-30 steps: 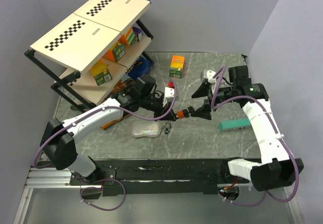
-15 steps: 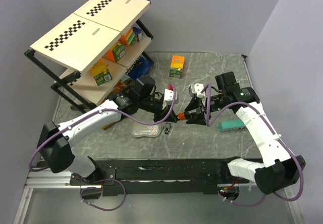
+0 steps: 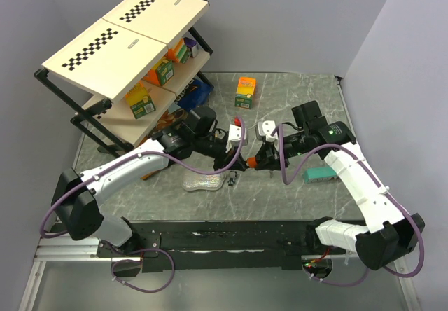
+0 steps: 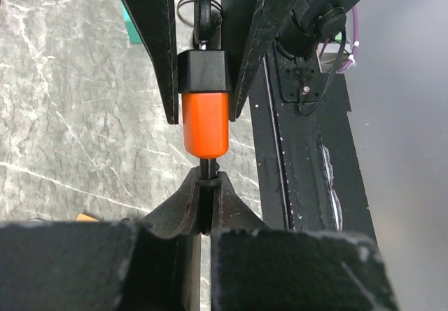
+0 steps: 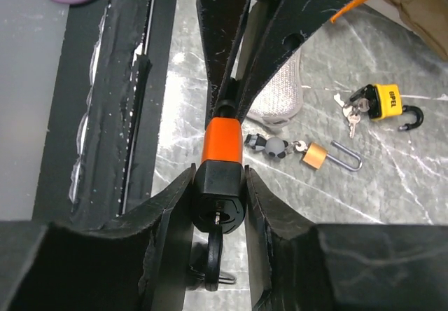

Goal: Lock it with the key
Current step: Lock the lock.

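Padlock (image 4: pixel 205 115) — rigid, orange-and-black, smooth-sided (likely slippery) — hangs above the table (image 4: pixel 70 80) between my arms. My left gripper (image 4: pixel 205 185) pinches its shackle (image 4: pixel 208 167); my right gripper (image 5: pixel 218 178) clamps the black end — I'd take the key (image 5: pixel 213 251) by its bow.

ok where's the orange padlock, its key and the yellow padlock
orange padlock (image 4: pixel 205 122), left wrist view, on its orange body
key (image 5: pixel 212 253), right wrist view, on its black head
yellow padlock (image 5: pixel 383 101), right wrist view, on its yellow body
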Robot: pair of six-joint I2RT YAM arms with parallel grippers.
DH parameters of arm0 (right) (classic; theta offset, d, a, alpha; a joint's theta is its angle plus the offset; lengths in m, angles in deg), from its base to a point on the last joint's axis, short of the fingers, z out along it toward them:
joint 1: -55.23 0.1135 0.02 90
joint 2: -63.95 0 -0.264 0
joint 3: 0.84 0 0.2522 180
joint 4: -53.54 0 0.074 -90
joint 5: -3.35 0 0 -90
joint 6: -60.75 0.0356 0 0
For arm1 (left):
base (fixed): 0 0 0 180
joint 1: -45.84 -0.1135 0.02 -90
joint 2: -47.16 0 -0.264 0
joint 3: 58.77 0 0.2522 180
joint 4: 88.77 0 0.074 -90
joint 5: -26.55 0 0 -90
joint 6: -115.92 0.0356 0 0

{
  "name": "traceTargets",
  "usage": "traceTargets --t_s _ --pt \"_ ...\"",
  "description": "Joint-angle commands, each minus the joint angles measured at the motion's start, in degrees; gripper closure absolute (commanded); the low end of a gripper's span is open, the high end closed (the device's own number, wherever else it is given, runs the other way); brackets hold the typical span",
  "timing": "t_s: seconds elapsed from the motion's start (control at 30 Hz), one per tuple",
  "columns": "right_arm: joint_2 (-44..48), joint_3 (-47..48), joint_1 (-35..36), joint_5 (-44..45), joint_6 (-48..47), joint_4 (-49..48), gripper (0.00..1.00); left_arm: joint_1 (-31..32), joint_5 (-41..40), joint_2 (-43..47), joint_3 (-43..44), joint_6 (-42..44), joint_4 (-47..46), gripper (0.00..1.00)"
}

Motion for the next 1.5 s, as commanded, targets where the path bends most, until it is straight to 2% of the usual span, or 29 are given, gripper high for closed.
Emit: traceTargets --t_s 0.0,0.07,0.1,0.17,0.27,0.4,0.57,1.0,1.23,1.4,1.47 --pt "0.27 0.27 0.45 -0.55 2.49 -2.18 1.0 0.22 -0.29 3.13 2.42 -0.17 -2.26 0.87" --pt "-0.43 1.76 -0.68 -3.18 7.4 -2.9 1.0 -0.13 -2.92 3.48 3.21 -1.14 -0.08 0.71" --pt "-0.69 2.46 -1.3 -4.41 9.43 -4.2 1.0 -0.66 -3.28 3.66 3.22 -1.14 0.55 0.67" --pt "-0.87 3.7 -3.4 -8.63 15.91 -6.31 1.0 -3.28 -1.53 5.23 2.0 -2.1 0.38 0.52" --pt "0.27 3.7 -5.43 -12.93 23.13 -12.46 1.0 -6.45 1.63 7.96 -0.81 -4.56 -0.59 0.45" --pt "2.55 1.6 -5.7 -15.58 28.51 -17.83 1.0 -6.64 3.48 10.33 -2.67 -3.42 -1.46 0.45" --pt "4.66 -0.34 -5.61 -16.99 34.76 -24.87 1.0 -6.38 4.9 10.16 -2.67 -7.11 -5.07 0.44" --pt "4.23 1.33 -4.82 -16.82 28.35 -18.28 1.0 -5.32 2.61 10.25 -2.15 -10.02 -8.06 0.51" --pt "4.14 0.98 -4.29 -16.47 28.35 -18.19 1.0 -4.62 2.43 10.51 -1.7 -9.93 -8.32 0.63" --pt "3.96 0.89 -3.77 -16.29 28.26 -18.19 1.0 -4.44 1.82 10.78 -1.88 -11.07 -9.55 0.64" --pt "3.88 0.8 -3.77 -16.2 28.17 -18.37 1.0 -4.35 1.9 10.6 -1.71 -11.42 -9.56 0.69"
